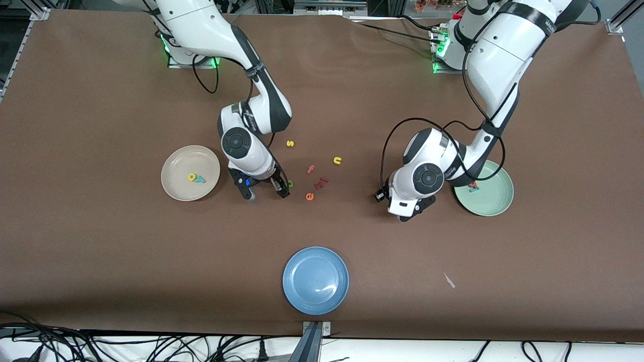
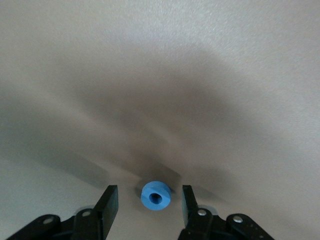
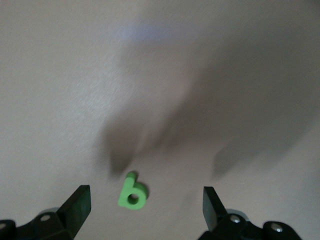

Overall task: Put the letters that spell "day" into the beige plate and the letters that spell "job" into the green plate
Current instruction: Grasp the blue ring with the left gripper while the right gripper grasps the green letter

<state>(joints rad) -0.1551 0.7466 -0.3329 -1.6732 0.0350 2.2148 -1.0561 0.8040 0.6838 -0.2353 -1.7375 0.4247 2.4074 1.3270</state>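
- The right gripper [image 1: 268,190] hangs low over the brown counter [image 1: 100,241], just beside the round cream-beige plate [image 1: 176,188], its fingers [image 3: 77,207] spread wide with the small green foam letter with a hole and a stem [image 3: 132,193] lying flat between them, nearer one finger than the other.
- To do this well, I judge it should centre on that letter before it closes, then drop until the tips nearly touch the cloth; the piece is thin and would slip out of a high pinch.
- The left gripper [image 1: 408,210] sits low between the loose letters and the pale mint-green plate [image 1: 495,201]; its fingers [image 2: 107,202] stand partly apart, either side of the blue foam ring letter [image 2: 155,195], apart from it on both sides, so nothing is pinched yet.
- It is already fairly well centred, so closing gently should do; foam squashes.
- The beige plate already holds a yellow rounded letter [image 1: 191,177] and a teal letter [image 1: 200,179]; the green plate shows a salmon-red piece [image 1: 473,186], partly hidden by the arm.
- Spare letters, among them a yellow "s" [image 1: 290,144], a yellow "u" [image 1: 337,160] and an orange "e" [image 1: 309,196], lie mid-counter.
- A blue plate [image 1: 315,280] sits nearest the front camera; cables trail along the counter's edge.
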